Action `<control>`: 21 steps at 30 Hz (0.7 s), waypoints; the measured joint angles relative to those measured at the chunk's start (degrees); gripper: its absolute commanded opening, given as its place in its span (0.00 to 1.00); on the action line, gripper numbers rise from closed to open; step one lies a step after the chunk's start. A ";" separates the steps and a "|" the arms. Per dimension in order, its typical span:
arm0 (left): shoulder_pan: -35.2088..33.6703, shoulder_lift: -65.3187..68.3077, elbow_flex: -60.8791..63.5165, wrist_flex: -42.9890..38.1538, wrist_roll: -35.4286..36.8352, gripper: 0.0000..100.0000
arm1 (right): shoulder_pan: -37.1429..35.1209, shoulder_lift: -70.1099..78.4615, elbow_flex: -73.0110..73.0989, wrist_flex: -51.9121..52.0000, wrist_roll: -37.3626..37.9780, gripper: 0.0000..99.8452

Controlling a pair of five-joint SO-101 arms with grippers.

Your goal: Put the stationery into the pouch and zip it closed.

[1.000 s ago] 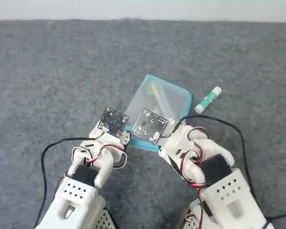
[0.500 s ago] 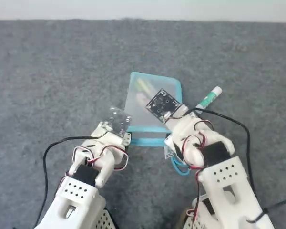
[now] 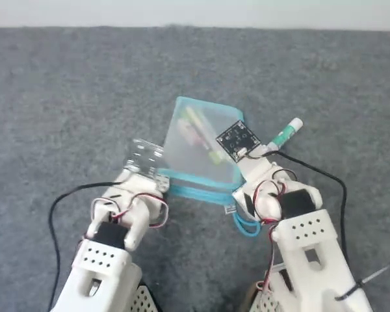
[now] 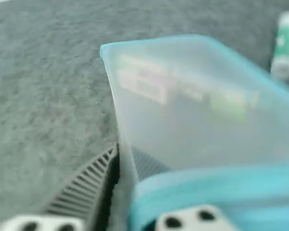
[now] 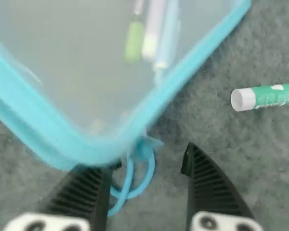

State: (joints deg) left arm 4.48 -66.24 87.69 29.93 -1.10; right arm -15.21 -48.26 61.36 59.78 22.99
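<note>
Pouch, translucent with a teal border, is sitting at centre frame in the high view, on the grey carpeted table. Its near zip edge is running between the two arms.

Stationery is showing through the pouch wall as blurred green and pink shapes in the upper half. They are too soft to name one by one.

Glue stick, green body with a white cap, is lying outside the pouch. It is just off the pouch's right side in the high view and not touching it. In the right wrist view it is lying at the right edge.

Left gripper is coming in from lower left and is meeting the pouch's lower left corner. In the left wrist view the pouch's edge is passing between the ribbed black fingers, which are pinching it.

Right gripper is coming in from lower right and is sitting at the pouch's lower right corner. In the right wrist view its jaws are standing apart, holding nothing.

Teal zip loop is hanging off the pouch corner. It is lying on the table in the gap between the right gripper's jaws, nearer the left-hand jaw in that frame.

I cannot tell whether the zip is drawn shut.
</note>
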 measured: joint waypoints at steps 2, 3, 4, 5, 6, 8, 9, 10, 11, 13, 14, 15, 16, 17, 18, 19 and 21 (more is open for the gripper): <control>1.23 -0.44 0.79 0.35 -2.90 0.01 | 1.58 1.41 1.93 -1.41 0.18 0.17; 4.04 0.09 1.67 0.35 -5.54 0.01 | 2.02 0.00 2.11 -2.64 0.18 0.17; 6.86 0.09 2.20 0.35 -7.74 0.01 | 2.29 0.18 2.55 -3.25 -0.09 0.17; 8.53 0.09 2.20 0.35 -8.26 0.01 | 3.08 1.49 3.16 -3.52 -0.18 0.17; 9.14 0.09 1.93 0.35 -8.09 0.01 | 3.08 1.58 3.52 -3.60 -0.09 0.17; 5.36 0.09 0.70 0.35 -4.84 0.01 | 2.55 1.23 3.52 -3.69 0.00 0.17; 2.55 0.18 0.35 0.35 -3.16 0.01 | 2.81 1.41 3.87 -3.78 0.00 0.17; 0.88 0.09 0.35 0.35 -2.81 0.01 | 3.25 1.41 3.87 -3.78 -0.18 0.17; 0.70 0.09 0.44 0.44 -3.25 0.01 | 2.99 1.32 3.78 -3.78 -0.18 0.17; 3.08 0.09 1.05 0.44 -5.71 0.01 | 2.99 1.32 3.78 -3.78 0.00 0.17; 3.78 0.18 1.05 0.53 -5.98 0.01 | 3.25 1.32 3.78 -3.78 -0.18 0.17; 2.99 0.18 0.97 0.53 -5.54 0.01 | 3.08 1.32 3.78 -3.78 -0.26 0.17; 1.49 0.18 0.62 0.53 -4.04 0.01 | 2.81 1.32 3.78 -3.25 -0.18 0.17; -0.09 0.18 0.26 0.53 -2.46 0.01 | 2.81 1.32 3.78 -2.73 -0.18 0.17; -0.97 0.18 0.26 0.53 -1.41 0.01 | 3.08 1.32 3.78 -2.46 -0.18 0.17; -0.97 0.18 0.26 0.53 -1.49 0.01 | 3.52 1.32 3.78 -2.20 -0.18 0.17; 0.88 0.18 0.26 1.41 -3.60 0.01 | 5.10 1.32 3.78 -1.93 -0.18 0.17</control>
State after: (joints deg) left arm 5.36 -66.07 87.96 31.34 -4.70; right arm -10.11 -46.95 65.14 57.85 22.81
